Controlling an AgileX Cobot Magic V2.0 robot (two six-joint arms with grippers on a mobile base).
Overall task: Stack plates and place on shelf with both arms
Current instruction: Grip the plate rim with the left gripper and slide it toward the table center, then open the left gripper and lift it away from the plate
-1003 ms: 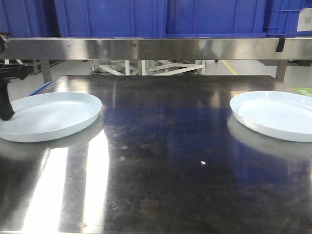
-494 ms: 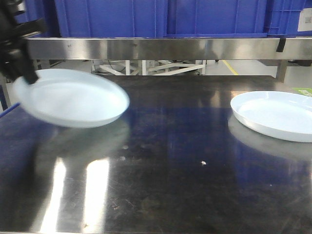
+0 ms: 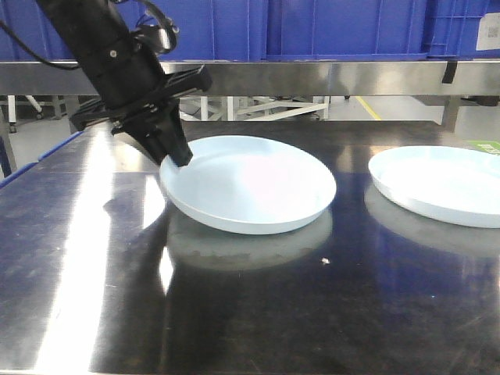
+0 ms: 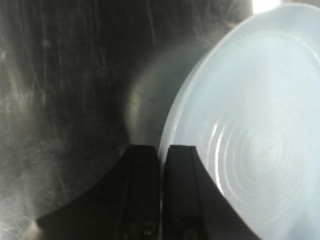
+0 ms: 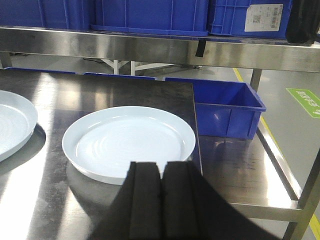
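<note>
Now, left gripper (image 3: 176, 158): jaws drawn narrow, pinched on the left rim of the carried plate (image 3: 250, 183). In the left wrist view we see the two black fingers (image 4: 142, 192) either side of the pale rim, one on the inside of the carried plate (image 4: 250, 125), one on the outside.

The plate sits tilted at the middle of the front view, gripped rim highest. It lies over the steel tabletop (image 3: 258, 312) with its reflection just beneath. We cannot tell whether its low edge touches the steel.

Right gripper (image 5: 161, 195): fingers pressed together at the bottom of the right wrist frame, holding nothing, just short of the second plate (image 5: 130, 142).

The second plate (image 3: 445, 183) lies flat on the tabletop at the right of the front view, apart from the carried one.

The shelf (image 3: 312, 78) crosses the top of the frame and bears blue crates (image 3: 344, 27).

Changes: a second ago the carried plate lay flat at the left edge of the frame. Half a second ago it was lifted and blurred at the left. It is now mid-frame, nearer the second plate, which has not shifted.
</note>
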